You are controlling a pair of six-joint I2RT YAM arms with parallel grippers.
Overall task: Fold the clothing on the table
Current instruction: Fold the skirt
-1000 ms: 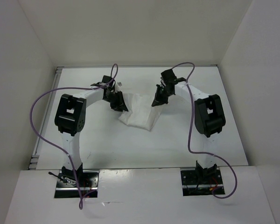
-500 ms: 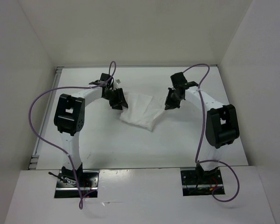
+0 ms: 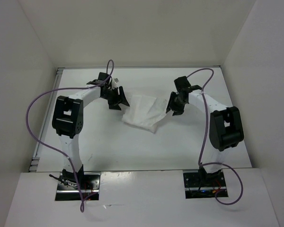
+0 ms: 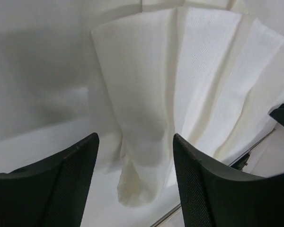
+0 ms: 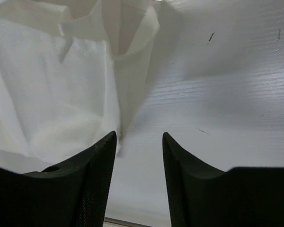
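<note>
The white clothing [image 3: 143,113] lies bunched and creased on the counter [image 3: 132,146], toward the far side and between the two arms. The left pincer [image 4: 134,142] is spread, its fingers standing either side of a narrow folded end of the fabric without pinching it. The right pincer [image 5: 139,139] is spread too and holds nothing; the garment's edge lies just beside one finger, with bare counter showing in the gap. Purple cables [image 3: 28,118] loop from both arms
</note>
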